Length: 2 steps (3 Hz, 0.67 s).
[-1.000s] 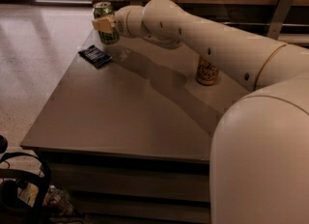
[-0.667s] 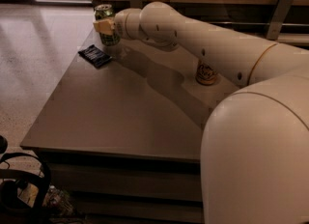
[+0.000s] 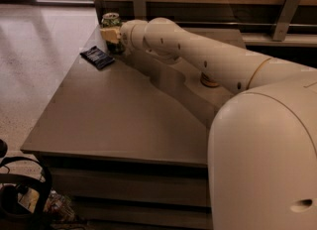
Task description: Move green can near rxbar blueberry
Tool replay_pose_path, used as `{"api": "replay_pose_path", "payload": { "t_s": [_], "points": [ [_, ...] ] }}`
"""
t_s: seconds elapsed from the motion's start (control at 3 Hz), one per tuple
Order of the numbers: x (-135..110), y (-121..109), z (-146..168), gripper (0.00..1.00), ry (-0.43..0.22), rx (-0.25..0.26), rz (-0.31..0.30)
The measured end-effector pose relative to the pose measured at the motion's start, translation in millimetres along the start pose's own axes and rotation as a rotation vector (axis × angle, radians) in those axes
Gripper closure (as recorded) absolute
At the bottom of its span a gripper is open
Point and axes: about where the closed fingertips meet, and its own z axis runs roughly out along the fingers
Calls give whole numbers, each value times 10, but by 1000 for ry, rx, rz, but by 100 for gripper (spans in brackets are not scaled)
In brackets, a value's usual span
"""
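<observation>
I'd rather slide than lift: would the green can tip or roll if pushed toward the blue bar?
The green can stands upright, taller than wide, so a high push may topple it. Once down, its round side would likely roll. It stands near the table's far corner, so it could fall off. The gripper is at its middle.

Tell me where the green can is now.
In the camera view, the green can is at the far-left corner of the table, at the gripper, just behind the rxbar blueberry.
</observation>
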Motion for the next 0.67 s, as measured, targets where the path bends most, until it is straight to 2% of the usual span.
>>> {"api": "replay_pose_path", "payload": {
  "t_s": [0.33,0.67],
  "points": [
    [66,-11,15,100,-9,1,13],
    [45,-11,11,82,-9,1,13]
  ]
}}
